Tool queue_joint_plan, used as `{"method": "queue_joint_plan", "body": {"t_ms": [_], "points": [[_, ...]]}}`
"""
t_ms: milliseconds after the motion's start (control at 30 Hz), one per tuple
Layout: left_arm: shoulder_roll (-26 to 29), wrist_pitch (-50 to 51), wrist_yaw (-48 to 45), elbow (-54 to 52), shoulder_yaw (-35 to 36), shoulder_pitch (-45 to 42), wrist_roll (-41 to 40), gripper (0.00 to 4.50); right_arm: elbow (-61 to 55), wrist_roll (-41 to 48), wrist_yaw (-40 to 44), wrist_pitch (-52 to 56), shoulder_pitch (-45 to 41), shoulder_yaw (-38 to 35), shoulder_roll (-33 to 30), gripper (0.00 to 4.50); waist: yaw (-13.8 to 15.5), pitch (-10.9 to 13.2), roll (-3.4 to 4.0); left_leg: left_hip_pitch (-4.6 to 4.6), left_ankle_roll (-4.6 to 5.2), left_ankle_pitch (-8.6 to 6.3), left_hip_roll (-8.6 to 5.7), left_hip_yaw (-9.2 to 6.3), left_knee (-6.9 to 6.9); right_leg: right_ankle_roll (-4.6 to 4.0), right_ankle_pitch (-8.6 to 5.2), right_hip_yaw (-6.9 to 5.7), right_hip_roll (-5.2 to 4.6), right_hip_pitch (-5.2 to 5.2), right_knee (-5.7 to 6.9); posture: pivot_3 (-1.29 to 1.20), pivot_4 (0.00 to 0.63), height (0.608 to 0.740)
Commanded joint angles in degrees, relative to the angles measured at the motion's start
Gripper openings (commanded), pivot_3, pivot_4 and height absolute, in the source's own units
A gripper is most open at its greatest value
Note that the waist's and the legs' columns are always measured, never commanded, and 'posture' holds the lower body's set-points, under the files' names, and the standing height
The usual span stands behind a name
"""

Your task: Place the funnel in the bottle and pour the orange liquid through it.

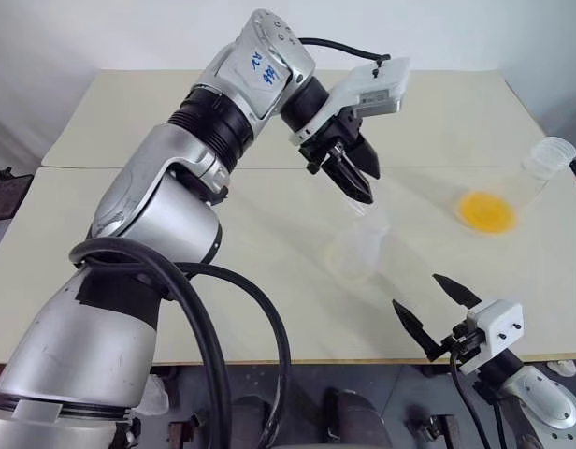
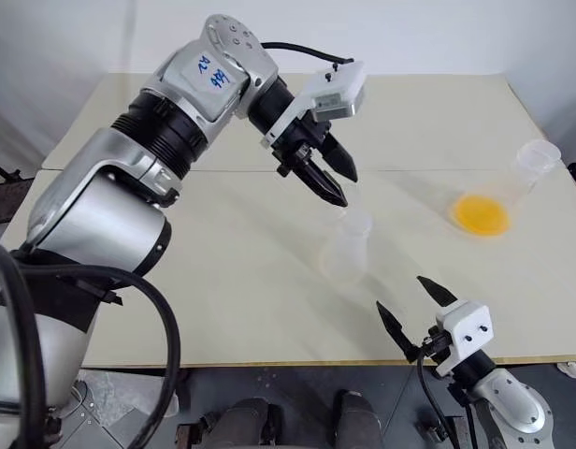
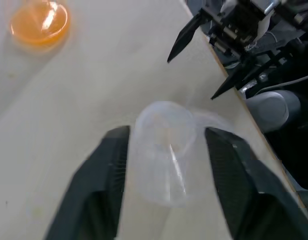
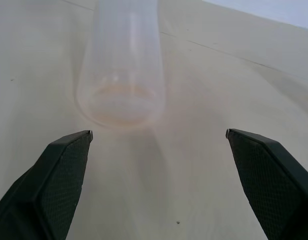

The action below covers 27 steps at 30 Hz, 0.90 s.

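We see the funnel (image 3: 165,145) seated in the neck of the bottle (image 1: 356,251), a clear conical flask that stands upright near the middle of the table (image 1: 129,224); its rim is faint against the glass. The left gripper (image 1: 356,183) hangs just above it, pointing down at an angle, and in the left wrist view its two fingers (image 3: 101,175) stand apart on either side of the funnel's rim without touching it, so that hand is open and holds nothing. The orange liquid (image 1: 485,211) lies as a shallow pool in a second flask (image 1: 512,192), set well apart toward the table's right side. Our right gripper (image 1: 436,313) waits low at the near edge of the table, its jaws spread wide and empty, aimed at the bottle.
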Motion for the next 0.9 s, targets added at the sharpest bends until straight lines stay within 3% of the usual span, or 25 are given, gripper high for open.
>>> {"method": "queue_joint_plan", "body": {"t_ms": [33, 100, 133, 267, 533, 633, 900], "points": [[-0.14, 1.13, -6.44, -0.46, 2.0, -2.24, -1.28, 3.76, -2.25, -0.25, -0.77, -1.46, 0.57, -0.29, 0.28, 4.5, -0.04, 0.0, 0.0, 0.0, 0.0, 0.0, 0.0, 0.0, 0.0, 0.0, 0.0, 0.0, 0.0, -0.01, 0.02, 0.0, 0.15, 0.74], [-0.25, 1.27, -6.44, -0.74, 2.33, -2.11, -1.26, 4.4, -2.25, -0.14, -0.85, -1.43, 0.48, -0.4, 0.12, 4.5, -0.01, 0.0, 0.0, 0.0, 0.0, 0.0, 0.01, 0.01, 0.0, 0.0, 0.0, 0.02, 0.0, -0.02, 0.02, 0.0, 0.15, 0.74], [-0.25, 1.23, -6.44, -1.02, 2.35, -1.9, -1.25, 4.48, -2.19, -0.09, -0.85, -1.39, 0.36, -0.52, -0.01, 4.5, 0.02, 0.0, 0.0, 0.0, 0.01, 0.0, 0.0, 0.01, 0.0, 0.0, 0.0, 0.02, 0.0, -0.02, 0.03, 0.0, 0.15, 0.74], [-0.26, -0.28, -6.44, -0.38, 4.37, -1.71, -0.18, 4.48, -2.14, 0.07, -0.86, -1.15, -0.01, -0.89, -0.43, 4.5, 0.03, 0.0, 0.0, 0.0, 0.01, 0.01, 0.0, 0.02, 0.01, 0.0, 0.0, 0.03, 0.0, -0.02, 0.02, 0.0, 0.15, 0.74], [3.35, -5.72, -4.15, 1.81, 20.27, 3.26, 1.63, 4.48, -2.79, 3.06, -1.25, 0.87, -0.05, -4.44, -1.59, 4.5, -0.09, -0.01, 0.02, 0.03, 0.01, 0.01, 0.01, 0.09, 0.01, 0.0, 0.0, 0.07, 0.0, -0.08, 0.12, 0.0, 0.15, 0.74], [4.42, -8.02, -1.26, -2.4, 27.94, 10.48, -1.04, 4.48, -2.79, 4.99, -2.38, 2.48, -0.5, -8.39, -2.13, 4.5, -0.06, -0.03, 0.04, 0.07, 0.01, 0.01, 0.01, 0.09, 0.08, 0.0, 0.0, 0.1, -0.03, -0.07, 0.24, 0.0, 0.15, 0.74], [7.62, -8.5, 2.05, -19.56, 35.13, 31.39, -0.96, 4.48, -3.19, 6.96, -8.93, 8.26, -3.24, -16.16, -2.73, 4.5, 0.01, -0.02, 0.04, 0.0, 0.01, 0.0, -0.01, -0.02, 0.49, 0.0, 0.0, 0.06, -0.13, -0.09, 0.64, 0.0, 0.15, 0.74]]}}
